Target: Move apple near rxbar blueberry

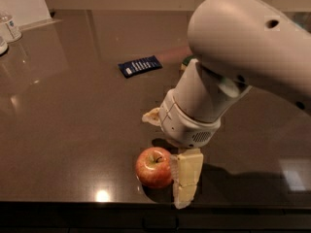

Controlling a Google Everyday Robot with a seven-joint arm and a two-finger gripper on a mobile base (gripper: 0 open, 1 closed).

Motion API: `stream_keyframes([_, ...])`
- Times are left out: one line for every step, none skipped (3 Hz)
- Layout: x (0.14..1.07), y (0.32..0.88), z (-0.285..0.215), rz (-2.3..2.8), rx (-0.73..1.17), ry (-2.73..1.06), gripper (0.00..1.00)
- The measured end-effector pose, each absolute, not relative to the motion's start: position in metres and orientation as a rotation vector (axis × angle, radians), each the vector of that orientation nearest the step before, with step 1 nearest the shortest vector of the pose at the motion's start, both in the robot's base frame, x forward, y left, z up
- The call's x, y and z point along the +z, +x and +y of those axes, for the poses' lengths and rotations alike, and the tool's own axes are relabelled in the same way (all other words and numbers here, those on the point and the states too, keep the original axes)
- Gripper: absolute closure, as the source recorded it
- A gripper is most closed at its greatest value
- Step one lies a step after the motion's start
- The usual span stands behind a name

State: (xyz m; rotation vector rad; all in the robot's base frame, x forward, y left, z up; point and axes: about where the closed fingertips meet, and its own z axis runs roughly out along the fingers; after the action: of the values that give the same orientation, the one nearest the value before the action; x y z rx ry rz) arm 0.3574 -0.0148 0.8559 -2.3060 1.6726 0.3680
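Observation:
The red apple (pixel 154 167) with yellowish patches and a dark stem sits near the table's front edge. The dark blue rxbar blueberry (pixel 141 65) lies flat farther back, well apart from the apple. My gripper (pixel 165 157) is low over the table at the apple, open. One cream finger (pixel 187 178) stands against the apple's right side. The other finger (pixel 150 116) shows just behind the apple. The large white arm covers the right half of the view.
A green-topped sponge (pixel 186 60) peeks out behind the arm, right of the bar. Clear bottles (pixel 9 27) stand at the far left corner. The table's front edge (pixel 97 205) runs just below the apple.

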Motion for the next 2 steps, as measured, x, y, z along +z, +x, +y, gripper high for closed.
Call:
stream_keyframes([0.8505,0.3542,-0.0101,1.654,0.371,-2.341,0.15])
stream_keyframes([0.8478,0.3547,-0.0109,1.660,0.353,-2.350,0.39])
